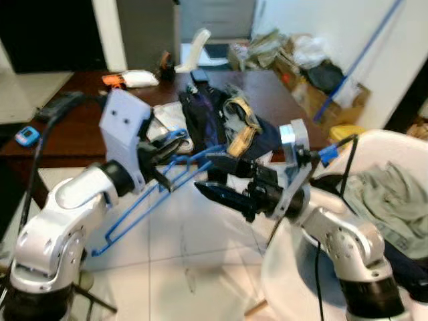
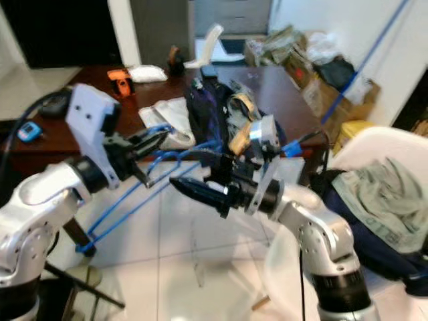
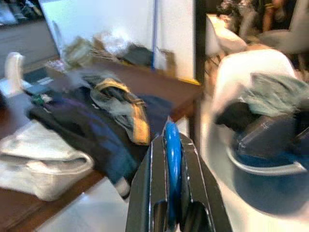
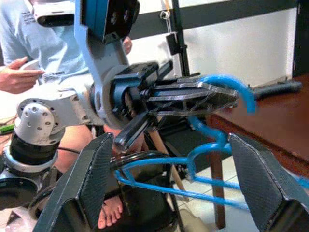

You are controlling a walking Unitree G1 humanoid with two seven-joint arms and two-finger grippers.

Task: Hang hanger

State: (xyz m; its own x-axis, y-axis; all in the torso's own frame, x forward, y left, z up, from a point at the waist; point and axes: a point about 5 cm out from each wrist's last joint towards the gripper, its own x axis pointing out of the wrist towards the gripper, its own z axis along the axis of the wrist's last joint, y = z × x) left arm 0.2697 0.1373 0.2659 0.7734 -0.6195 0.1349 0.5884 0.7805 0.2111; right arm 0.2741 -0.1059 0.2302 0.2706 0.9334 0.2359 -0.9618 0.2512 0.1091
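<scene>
**Blue hanger pinched in the left claw, right claw wide open beside it**

Over on the left, the left claw (image 1: pixel 167 150) shut tight on the blue hanger (image 1: pixel 144 200), up at the hook end. In the left wrist view, blue wire squeezed flat between the two black fingers (image 3: pixel 154 188). Held up high like that, most likely to keep the long bottom bar off the floor (image 1: pixel 187 261) and away from the table edge. Rest of the hanger sloping down and to the left, in the air, touching nothing else.

Just to the right, the right claw (image 1: pixel 202 172) spread wide open, gripping nothing. Pointed at the hanger's hook, very near but apart. Probably ready to take the hanger or steady it. Hanging not yet done.

Behind both claws, a dark brown table (image 1: pixel 73 134) with a heap of clothes (image 1: pixel 214 117) close to its near edge. Little room there: easy to snag the hook on the heap. On the right, a white chair (image 1: pixel 394 137) with a grey-green cloth (image 1: pixel 381 190) in it, close to the right arm. Best open room low and in the middle, over the white floor.

In the right wrist view, a person (image 4: pixel 43 43) sitting behind the left arm. Better to swing slowly on that side.
</scene>
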